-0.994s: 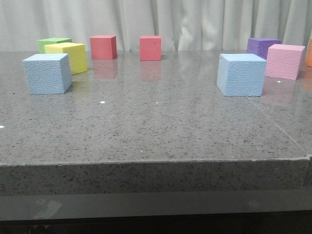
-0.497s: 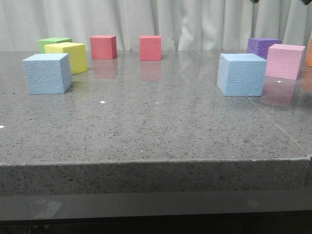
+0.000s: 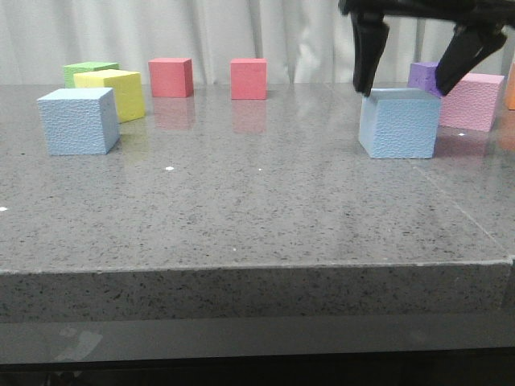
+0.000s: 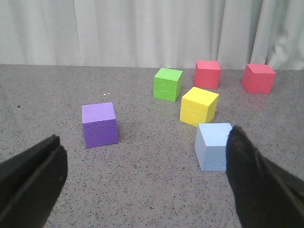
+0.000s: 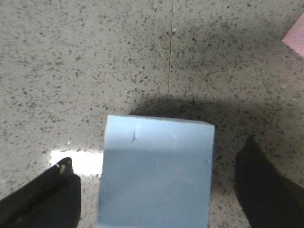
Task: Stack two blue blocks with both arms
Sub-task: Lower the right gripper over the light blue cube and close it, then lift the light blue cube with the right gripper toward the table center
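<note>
Grey stone table (image 3: 241,217), white curtain behind: the right gripper (image 3: 410,76) has just dropped into view over the right blue block (image 3: 398,122).

Half a second ago only its edge showed at the top; now its fingers hang wide apart, straddling the block untouched, so a grasp looks next. The left gripper (image 4: 142,185) is also wide and empty, back from the left blue block (image 3: 78,121). Counted in the front view: two blue, two red, one each yellow, green, purple, pink, orange.

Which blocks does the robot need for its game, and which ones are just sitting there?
Needed:
- left blue block
- right blue block, under the open right pincer

Just sitting:
- green block
- yellow block
- two red blocks
- purple block
- pink block
- orange block
</note>
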`<state>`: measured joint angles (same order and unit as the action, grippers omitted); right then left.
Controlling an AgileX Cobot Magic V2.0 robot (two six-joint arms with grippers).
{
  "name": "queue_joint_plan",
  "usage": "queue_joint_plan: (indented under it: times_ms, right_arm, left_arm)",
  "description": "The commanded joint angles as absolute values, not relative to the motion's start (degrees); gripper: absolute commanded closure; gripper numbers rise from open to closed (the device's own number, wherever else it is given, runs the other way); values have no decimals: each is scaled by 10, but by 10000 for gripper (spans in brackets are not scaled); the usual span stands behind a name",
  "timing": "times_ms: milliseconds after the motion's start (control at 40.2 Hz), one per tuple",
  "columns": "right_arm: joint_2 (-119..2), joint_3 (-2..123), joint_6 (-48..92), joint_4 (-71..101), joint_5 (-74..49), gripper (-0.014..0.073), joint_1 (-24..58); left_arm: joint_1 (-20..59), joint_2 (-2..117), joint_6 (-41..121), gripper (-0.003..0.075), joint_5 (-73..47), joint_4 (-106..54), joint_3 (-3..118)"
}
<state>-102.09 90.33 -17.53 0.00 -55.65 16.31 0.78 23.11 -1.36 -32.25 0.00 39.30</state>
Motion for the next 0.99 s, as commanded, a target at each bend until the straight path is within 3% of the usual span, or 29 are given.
queue_joint_plan:
  times_ms: [0,149,398,621,969]
  right_arm:
    - [-1009,924,-178,-11,-527,-62,164]
    - [-1021,923,-178,-11,-527,-45,164]
    - [-1022,923,-178,-11,-529,183,164]
    - [-1004,944,-168,-11,-551,190,164]
    - [-1000,1065,34,63,-678,190,165]
  left_arm:
    - [10,240,-17,62,-277,-3,413]
    - [10,240,-17,62,-277,-3,413]
    - [10,240,-17,62,-277,-3,413]
    - [10,240,-17,62,-277,-3,413]
    - [10,240,-17,62,-277,-3,413]
